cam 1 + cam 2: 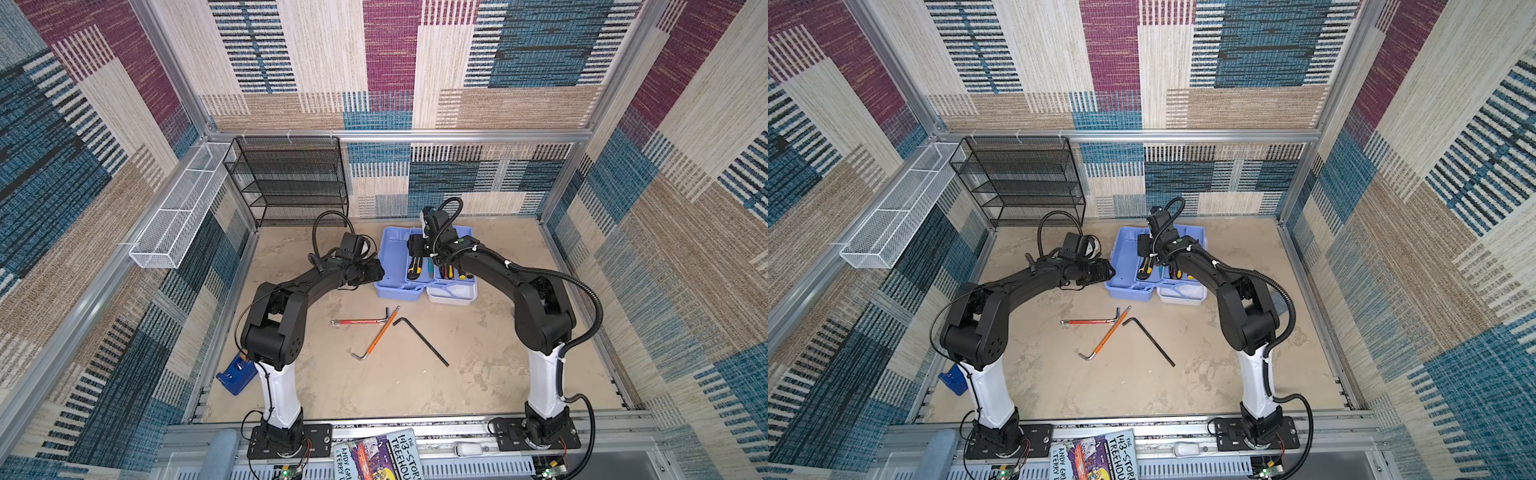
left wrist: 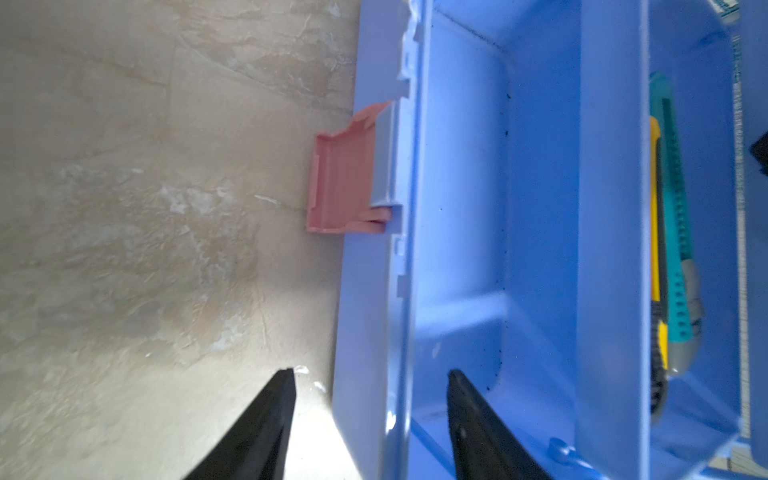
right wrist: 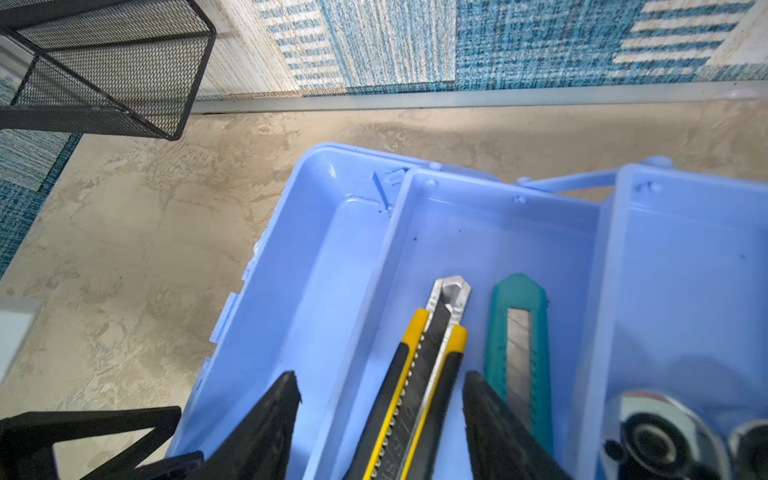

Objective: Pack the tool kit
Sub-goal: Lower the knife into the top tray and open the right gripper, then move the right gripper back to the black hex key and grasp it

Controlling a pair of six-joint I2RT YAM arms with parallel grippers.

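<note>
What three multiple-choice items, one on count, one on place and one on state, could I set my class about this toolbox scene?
1. How many hex keys lie on the table outside the toolbox? A three; B one; C five.
2. Where is the yellow knife? A on the table; B in a toolbox tray, beside the teal knife; C under the toolbox.
3. The toolbox is: A open; B latched shut; C upside down.
Key: 1 A, red, orange and black keys show in both top views; 2 B, the right wrist view shows both knives in one tray; 3 A, its compartments show from above.
</note>
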